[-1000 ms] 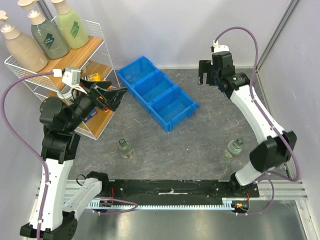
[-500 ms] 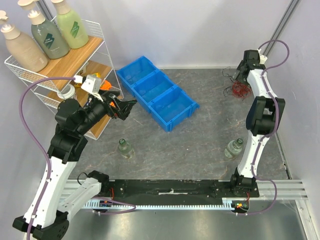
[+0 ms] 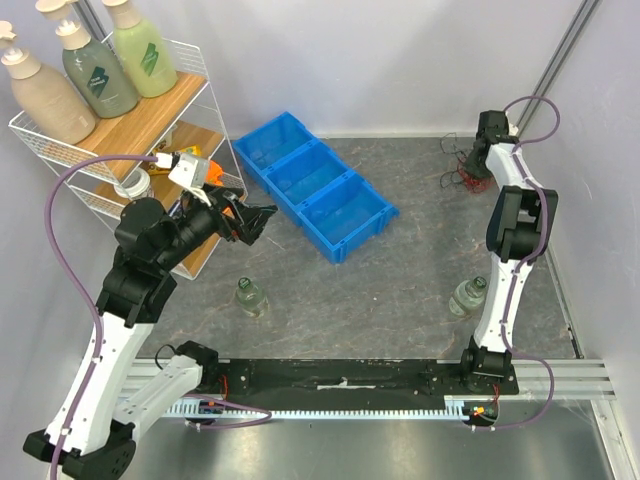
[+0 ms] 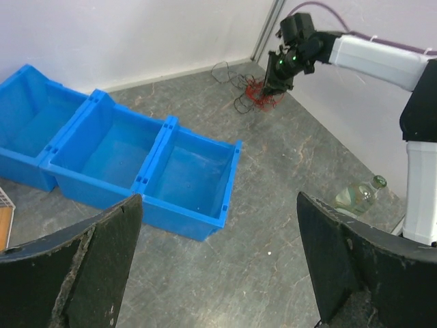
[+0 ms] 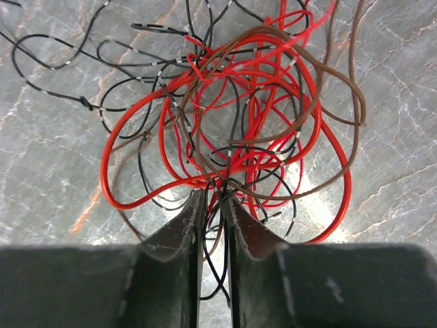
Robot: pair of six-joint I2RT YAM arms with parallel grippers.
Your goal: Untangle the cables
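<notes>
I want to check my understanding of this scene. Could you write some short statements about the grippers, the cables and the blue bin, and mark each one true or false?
1. The right gripper pinches strands of the cables. True.
2. The left gripper is shut. False: it is wide open and holds nothing.
3. The cables lie inside the blue bin. False: they lie on the table, in its far right corner.
4. All three compartments of the blue bin are empty. True.

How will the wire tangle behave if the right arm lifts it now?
Probably floppy and light: the cables are thin slack loops, so they should droop. Interlaced strands between the fingers may drag the whole clump along.
</notes>
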